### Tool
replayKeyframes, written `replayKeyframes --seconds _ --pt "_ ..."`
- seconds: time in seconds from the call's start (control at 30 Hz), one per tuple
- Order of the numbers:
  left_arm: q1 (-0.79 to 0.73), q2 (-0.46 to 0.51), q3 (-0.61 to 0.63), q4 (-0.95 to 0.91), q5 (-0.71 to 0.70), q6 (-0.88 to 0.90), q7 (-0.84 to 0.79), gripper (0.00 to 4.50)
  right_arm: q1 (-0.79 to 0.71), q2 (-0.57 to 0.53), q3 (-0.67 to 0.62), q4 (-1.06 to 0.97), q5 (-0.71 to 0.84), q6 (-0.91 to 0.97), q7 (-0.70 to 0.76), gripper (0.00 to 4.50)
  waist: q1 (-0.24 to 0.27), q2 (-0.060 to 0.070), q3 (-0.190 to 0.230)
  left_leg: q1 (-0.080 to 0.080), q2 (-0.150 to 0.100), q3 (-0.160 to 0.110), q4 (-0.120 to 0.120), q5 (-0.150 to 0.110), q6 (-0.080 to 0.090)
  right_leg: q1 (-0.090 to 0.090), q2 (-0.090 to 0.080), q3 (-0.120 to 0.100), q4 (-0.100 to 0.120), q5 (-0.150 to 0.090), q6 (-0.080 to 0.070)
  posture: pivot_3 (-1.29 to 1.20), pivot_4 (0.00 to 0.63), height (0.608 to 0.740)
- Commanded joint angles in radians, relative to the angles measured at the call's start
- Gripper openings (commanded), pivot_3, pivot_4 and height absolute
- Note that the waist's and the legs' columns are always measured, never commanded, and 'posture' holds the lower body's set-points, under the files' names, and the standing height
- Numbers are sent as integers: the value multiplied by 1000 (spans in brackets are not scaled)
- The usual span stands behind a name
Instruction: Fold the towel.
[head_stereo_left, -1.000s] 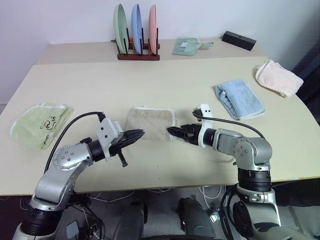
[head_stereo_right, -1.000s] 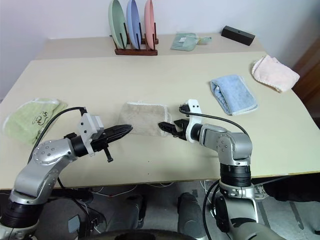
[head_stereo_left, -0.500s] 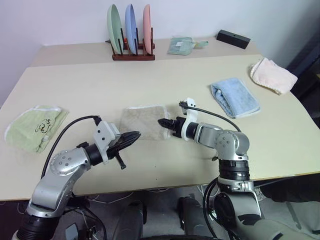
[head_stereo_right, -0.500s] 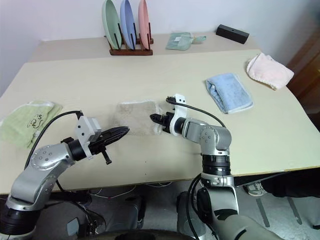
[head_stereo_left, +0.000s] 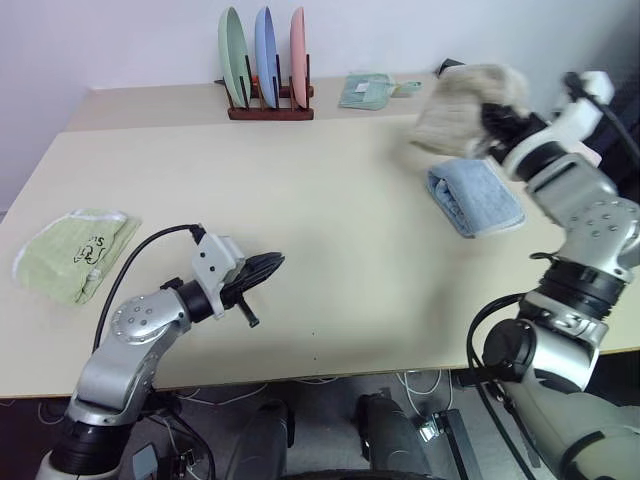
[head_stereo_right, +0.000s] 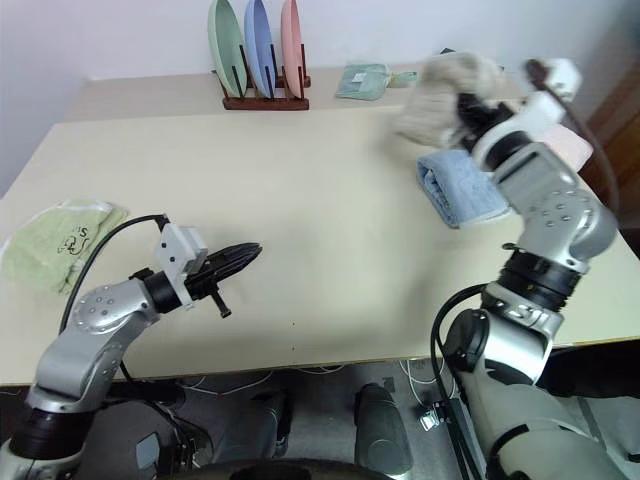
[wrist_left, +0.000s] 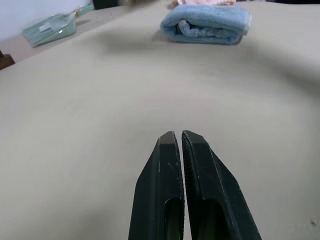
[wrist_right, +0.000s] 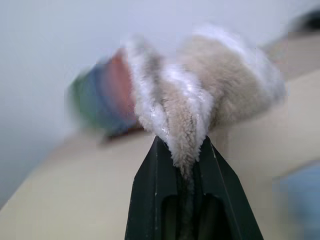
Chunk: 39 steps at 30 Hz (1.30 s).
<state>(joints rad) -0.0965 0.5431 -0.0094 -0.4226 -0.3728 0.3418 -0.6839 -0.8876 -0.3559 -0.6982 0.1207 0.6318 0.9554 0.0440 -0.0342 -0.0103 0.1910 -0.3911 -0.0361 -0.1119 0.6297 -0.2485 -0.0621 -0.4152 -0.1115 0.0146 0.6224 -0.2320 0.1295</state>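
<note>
The right gripper (wrist_right: 181, 150) is clamped on the towel (head_stereo_left: 460, 108), which hangs bunched in the air above the light blue towel (head_stereo_left: 476, 196). It looks soft, light and limp, so the white corded edge seems the best hold. The left gripper (wrist_left: 181, 137) is closed, empty, over the table (head_stereo_left: 330, 200).

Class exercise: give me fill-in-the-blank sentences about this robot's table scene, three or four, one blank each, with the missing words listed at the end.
1. The right hand is shut on the ____ towel, held up off the table.
2. The left hand is shut and holds ____.
3. The rack at the back holds ____ plates.
4. The folded towel lying below the lifted one is light ____.

Missing words: beige; nothing; three; blue
</note>
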Motion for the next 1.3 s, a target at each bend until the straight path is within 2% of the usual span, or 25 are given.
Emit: replayKeyframes --seconds 0.03,0.2,0.43,0.53,0.73,0.87,1.07,1.13,1.3 --pt "-36 -26 -26 4 11 -20 3 126 19 -6 -99 95 12 0 -129 24 -8 0 0 0 0 1 0 0 0 0 0 1 0 0 0 0 150 740" --pt "-50 -45 -51 12 24 -22 -2 126 79 35 -204 153 66 35 -263 24 -10 2 0 0 0 3 0 0 1 -1 0 2 1 0 0 0 150 740" --pt "-35 -53 -66 1 35 -20 -1 126 121 23 -180 101 91 21 -284 24 -9 2 0 0 0 3 1 0 1 -1 0 2 2 0 0 0 150 740" --pt "-38 -56 -68 11 36 -21 -8 126 133 -12 -144 62 90 3 -242 961 -9 2 0 0 0 3 1 0 1 -1 0 2 2 0 0 0 150 740" --pt "-51 -51 -34 62 45 -51 -11 126 211 -127 -15 -74 -16 -83 -206 3737 -6 2 0 0 0 3 1 0 1 -1 0 2 2 0 0 0 150 740" --pt "-77 -59 41 172 111 -128 87 126 328 -283 187 -202 -161 -227 -33 3737 -6 3 0 0 0 3 1 0 1 -1 0 2 1 0 0 0 150 740" --pt "-45 -21 145 297 179 -227 162 126 466 -380 431 -330 -183 -375 350 3737 -12 3 0 2 1 3 0 -1 1 0 1 3 1 0 1 0 150 740" --pt "-18 -5 161 306 184 -246 155 126 501 -389 497 -353 -192 -421 451 3737 -9 3 0 2 1 3 0 -1 2 0 1 2 0 0 1 0 150 740" --pt "76 20 185 273 165 -268 124 126 527 -355 580 -341 -168 -439 578 3737 8 2 0 0 0 3 2 -1 2 1 -1 2 -3 0 1 0 150 740"
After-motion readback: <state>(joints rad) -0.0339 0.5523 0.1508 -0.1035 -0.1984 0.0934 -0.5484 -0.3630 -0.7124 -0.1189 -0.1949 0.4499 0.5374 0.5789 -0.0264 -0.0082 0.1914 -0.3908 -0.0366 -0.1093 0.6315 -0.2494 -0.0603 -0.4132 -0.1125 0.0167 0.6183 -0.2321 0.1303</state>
